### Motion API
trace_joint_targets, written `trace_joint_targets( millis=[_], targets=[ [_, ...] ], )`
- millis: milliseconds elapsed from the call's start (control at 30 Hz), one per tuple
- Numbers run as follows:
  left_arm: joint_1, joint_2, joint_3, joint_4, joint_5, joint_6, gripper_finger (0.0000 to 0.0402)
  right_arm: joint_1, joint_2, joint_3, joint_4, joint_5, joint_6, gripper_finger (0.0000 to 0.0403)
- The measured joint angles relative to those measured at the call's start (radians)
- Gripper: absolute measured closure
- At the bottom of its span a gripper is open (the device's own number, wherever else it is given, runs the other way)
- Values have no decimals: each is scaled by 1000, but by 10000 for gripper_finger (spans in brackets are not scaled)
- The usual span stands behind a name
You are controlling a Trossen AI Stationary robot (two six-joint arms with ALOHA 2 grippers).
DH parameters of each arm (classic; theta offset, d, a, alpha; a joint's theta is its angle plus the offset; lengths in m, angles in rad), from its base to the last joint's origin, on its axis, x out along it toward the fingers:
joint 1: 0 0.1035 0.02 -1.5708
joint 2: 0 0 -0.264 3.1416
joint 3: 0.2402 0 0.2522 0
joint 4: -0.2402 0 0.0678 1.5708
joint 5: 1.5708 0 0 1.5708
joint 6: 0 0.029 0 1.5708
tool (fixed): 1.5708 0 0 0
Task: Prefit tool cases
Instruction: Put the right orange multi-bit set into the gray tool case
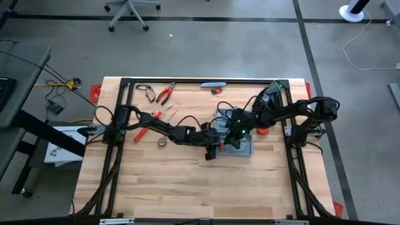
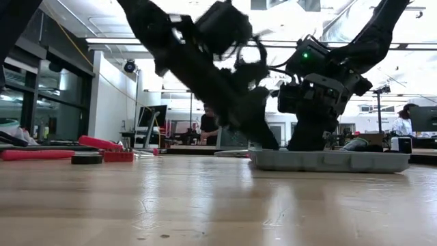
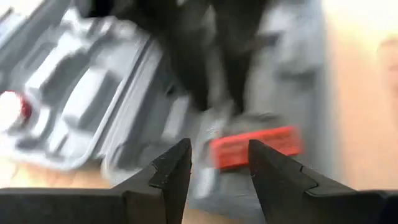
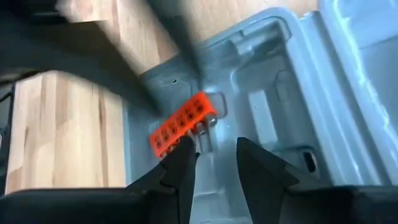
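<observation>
The grey-blue tool case [image 1: 237,145] lies open and flat on the table right of centre, its moulded inside up [image 4: 280,93]. An orange bit holder [image 4: 180,127] lies slanted in one of its slots. My right gripper [image 4: 214,162] reaches in from the right and hangs open low over the case, one fingertip beside the holder's near end. My left gripper [image 3: 219,165] comes from the left and is open at the case's near left edge [image 1: 211,153]. The holder [image 3: 255,148] shows just beyond its fingers, apart from them. My right gripper has one fingertip [image 4: 186,155] right next to the orange holder's lower end [image 4: 163,144]. I cannot tell whether it touches. Nothing shows between its two fingers but the holder's metal bit ends and the case's floor.
Red-handled pliers [image 1: 164,95], a tape roll [image 1: 162,142] and another red tool [image 1: 140,134] lie on the table's left half. A grey bar [image 1: 212,84] lies at the far edge. The near half of the table is bare wood. People show in the room behind [image 2: 404,123].
</observation>
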Motion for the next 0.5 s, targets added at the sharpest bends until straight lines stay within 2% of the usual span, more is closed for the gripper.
trace_joint_targets(
  millis=[133, 233, 367, 500],
  targets=[
    [-38, -36, 6, -14, -2, 40, 272, 0, 0, 0, 29, 2, 32, 293],
    [-53, -25, 1, -88, -37, 44, 280, 12, 0, 0, 80, 16, 69, 293],
    [-64, -22, 3, -157, -103, 18, 286, 71, 0, 0, 107, 148, 93, 293],
    [-68, -24, 5, -182, -112, -5, 286, 96, 0, 0, 66, 188, 104, 293]
  ],
)
